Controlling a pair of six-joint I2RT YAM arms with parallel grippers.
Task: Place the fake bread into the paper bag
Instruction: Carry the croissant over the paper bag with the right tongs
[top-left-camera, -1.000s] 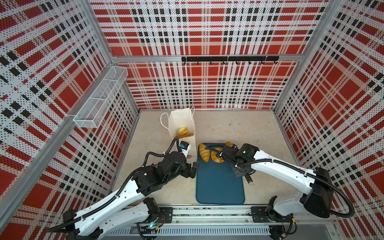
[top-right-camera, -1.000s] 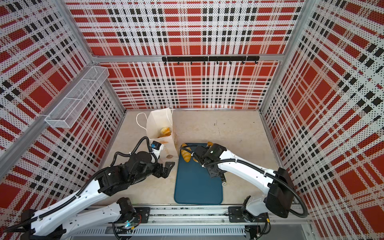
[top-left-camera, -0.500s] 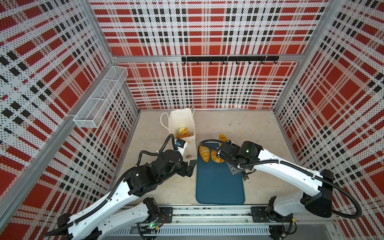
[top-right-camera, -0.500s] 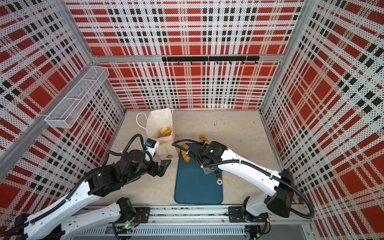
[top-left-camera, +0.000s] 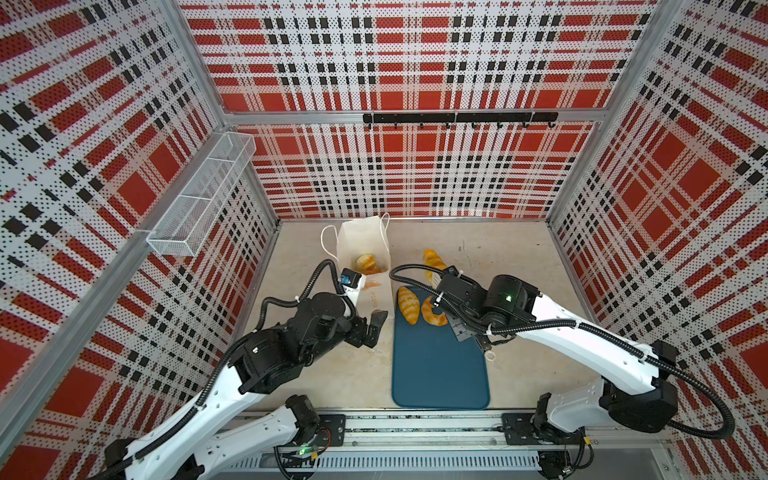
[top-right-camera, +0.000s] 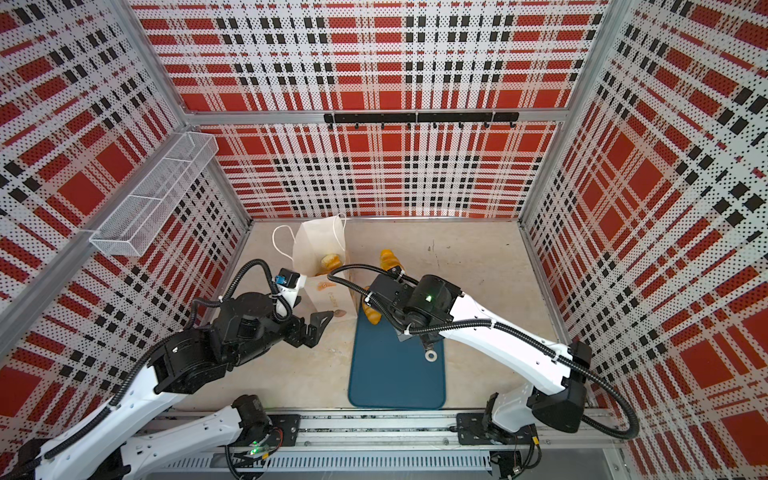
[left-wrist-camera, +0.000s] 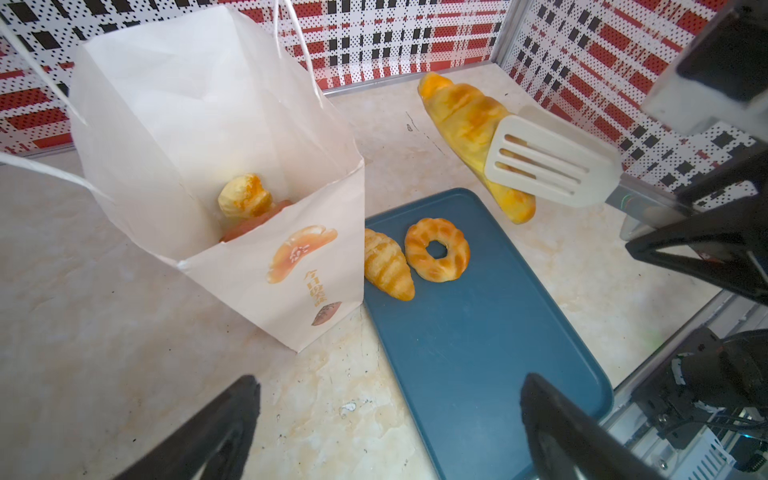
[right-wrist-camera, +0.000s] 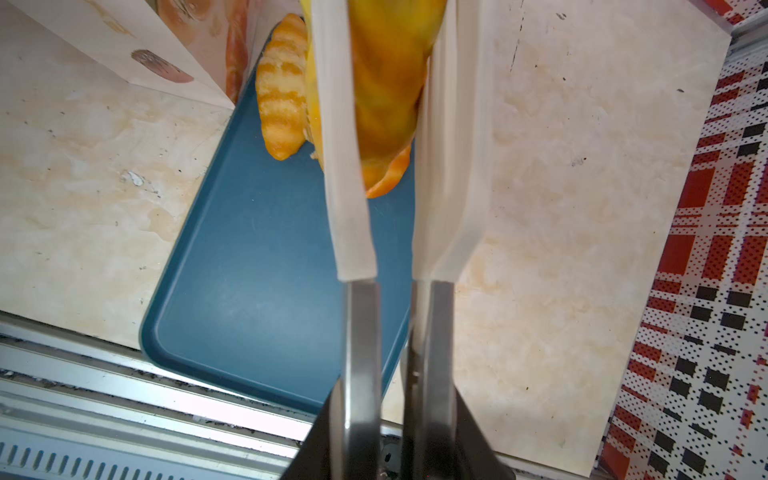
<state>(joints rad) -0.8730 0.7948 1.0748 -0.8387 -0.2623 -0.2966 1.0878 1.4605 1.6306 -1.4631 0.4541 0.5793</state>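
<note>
The white paper bag (top-left-camera: 361, 245) (left-wrist-camera: 199, 124) stands open at the back left with fake bread (left-wrist-camera: 245, 195) inside. My right gripper (right-wrist-camera: 392, 415) is shut on metal tongs (left-wrist-camera: 548, 162), whose white heads clamp a long golden bread roll (top-left-camera: 433, 259) (right-wrist-camera: 386, 83) in the air just right of the bag. A striped croissant (left-wrist-camera: 388, 266) and a ring doughnut (left-wrist-camera: 437, 250) lie on the teal tray (top-left-camera: 440, 365) beside the bag. My left gripper (top-left-camera: 374, 328) (left-wrist-camera: 386, 424) hangs open in front of the bag, holding nothing.
A white wire mesh basket (top-left-camera: 203, 195) hangs on the left wall and a black hook rail (top-left-camera: 457, 118) on the back wall. Plaid walls enclose the table on three sides. The tongs' ring end (top-left-camera: 490, 355) sticks out over the tray's right edge.
The right arm has lifted the long roll off the tray in the tongs and carried it back and left toward the bag. The left arm shifted slightly, still open.
</note>
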